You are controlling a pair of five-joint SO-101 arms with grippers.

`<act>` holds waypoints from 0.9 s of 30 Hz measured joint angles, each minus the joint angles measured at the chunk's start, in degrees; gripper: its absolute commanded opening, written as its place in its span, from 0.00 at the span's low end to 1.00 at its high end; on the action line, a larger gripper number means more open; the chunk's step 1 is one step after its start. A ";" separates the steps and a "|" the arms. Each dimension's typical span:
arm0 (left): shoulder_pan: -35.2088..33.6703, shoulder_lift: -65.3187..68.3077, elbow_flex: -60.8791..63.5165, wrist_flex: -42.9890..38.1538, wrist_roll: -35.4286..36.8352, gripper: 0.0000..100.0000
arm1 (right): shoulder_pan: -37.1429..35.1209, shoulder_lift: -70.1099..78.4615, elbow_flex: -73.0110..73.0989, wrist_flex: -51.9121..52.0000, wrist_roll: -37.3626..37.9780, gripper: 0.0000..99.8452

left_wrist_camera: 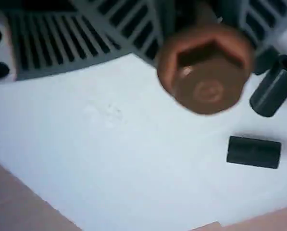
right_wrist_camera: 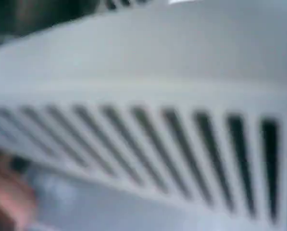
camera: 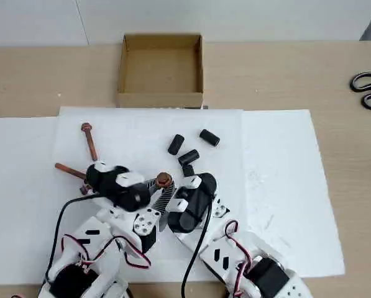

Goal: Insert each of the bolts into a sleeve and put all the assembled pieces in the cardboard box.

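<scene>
My left gripper (camera: 162,188) is shut on a copper bolt (camera: 163,180) near the middle of the white paper; its hex head (left_wrist_camera: 205,72) shows large between the dark ribbed fingers (left_wrist_camera: 85,33). My right gripper (camera: 189,179) sits right beside it, touching or nearly so, with a dark piece at its tip that I cannot make out. Four black sleeves (camera: 176,144) (camera: 209,137) (camera: 188,156) lie just beyond; two of them (left_wrist_camera: 254,151) (left_wrist_camera: 273,91) appear in the left wrist view. Three loose bolts (camera: 87,139) (camera: 70,169) lie at the left. The cardboard box (camera: 128,68) stands at the back.
White paper (camera: 284,186) covers the tabletop under the arms. Scissors (camera: 368,90) lie at the far right edge. A pale ribbed surface (right_wrist_camera: 172,144) is very close in the right wrist view, with a copper patch (right_wrist_camera: 8,202) at one corner.
</scene>
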State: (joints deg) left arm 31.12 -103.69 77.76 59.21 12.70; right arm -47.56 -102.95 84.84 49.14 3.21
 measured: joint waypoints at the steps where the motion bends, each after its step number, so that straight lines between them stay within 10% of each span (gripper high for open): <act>1: -0.09 0.00 0.00 0.09 -0.70 0.13 | 0.00 0.00 0.00 0.00 0.00 0.00; 22: -5.80 0.35 -6.33 5.63 -2.37 0.16 | 3.34 -0.09 -0.09 0.00 0.18 0.00; 27: -6.59 0.35 -11.43 5.63 -2.29 0.02 | 3.34 -0.09 -0.09 0.00 0.18 0.00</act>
State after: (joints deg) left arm 24.53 -103.34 66.33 64.84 10.42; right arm -44.22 -103.03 84.75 49.14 3.38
